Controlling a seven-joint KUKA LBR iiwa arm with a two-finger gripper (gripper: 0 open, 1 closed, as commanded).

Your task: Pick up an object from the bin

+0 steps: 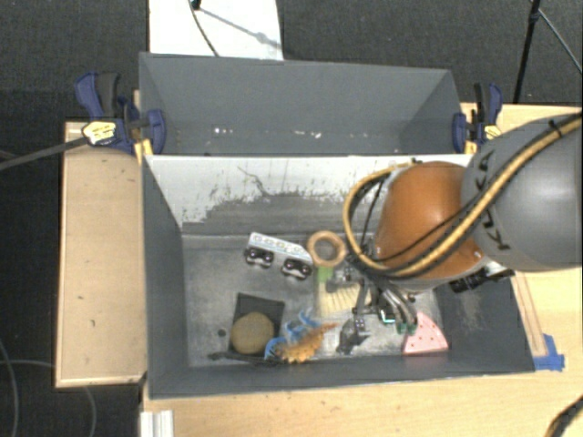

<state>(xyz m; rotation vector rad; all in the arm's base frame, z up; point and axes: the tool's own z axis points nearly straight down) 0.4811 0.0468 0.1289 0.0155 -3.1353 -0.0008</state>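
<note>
The gripper (361, 324) hangs low in the grey bin (164, 271), between an orange-and-blue toy (301, 342) and a pink wedge (425, 339). Its grip is impossible to tell. A tan ring (325, 247) lies farther back.

Camera view, looking down into the grey metal bin (173, 271). The arm enters from the right of the frame, its orange wrist cover (424, 217) looped with cables; the gripper (357, 324) hangs low at lower centre. Nearest it: a blue-and-orange thing (301, 337) at left, a pink speckled wedge (426, 338) at right, a tan tape ring (325, 247) above. Farther left: a white block with black wheels (276, 253), and a brown lump (252, 332) on a black square (260, 303)
</note>
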